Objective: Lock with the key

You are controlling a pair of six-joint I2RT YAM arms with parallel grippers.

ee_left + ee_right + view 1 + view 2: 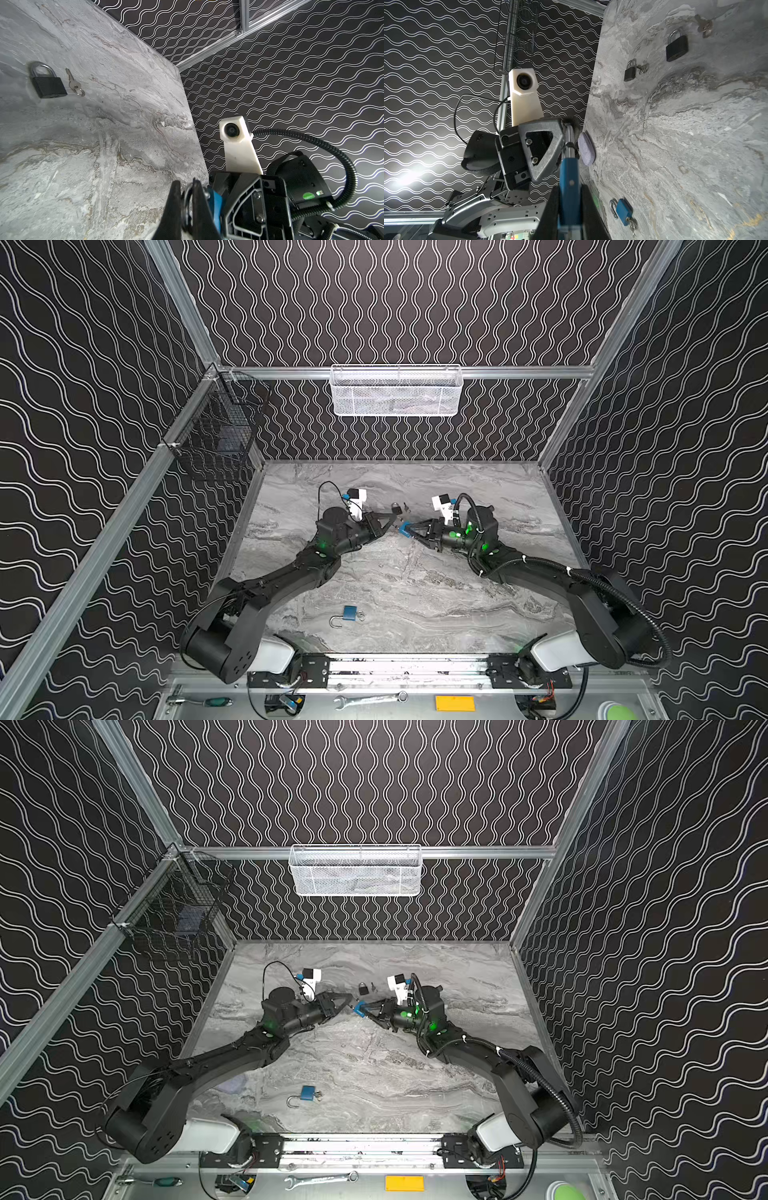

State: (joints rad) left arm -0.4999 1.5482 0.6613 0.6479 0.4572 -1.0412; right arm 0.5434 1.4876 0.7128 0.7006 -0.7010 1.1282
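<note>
Padlock: the blue padlock point(569, 182) is held in the air between the two arms, above the middle of the table point(415, 597) and touching nothing on it.
Right gripper: the right gripper point(413, 530) is clamped across the blue body, one finger on each face.
Left gripper: the left gripper point(187, 199) is pinched tight on the shackle point(569, 141).
Key: none shows on the held lock, and its keyhole end is hidden.
Elsewhere: a black padlock point(48, 86) lies farther back with a loose key point(72, 82) just beside it. A spare blue lock point(349, 614), its shackle open, lies near the front.
Risk, seating: if the arms press together off-line, the free shackle leg could miss its hole and jam on the body.
Risk, grip: the round steel could roll out of the thin pinch, or the body could twist between the right fingers and drop.
Risk, key: fetching a key means one arm letting go, which leaves the lock to swing.
</note>
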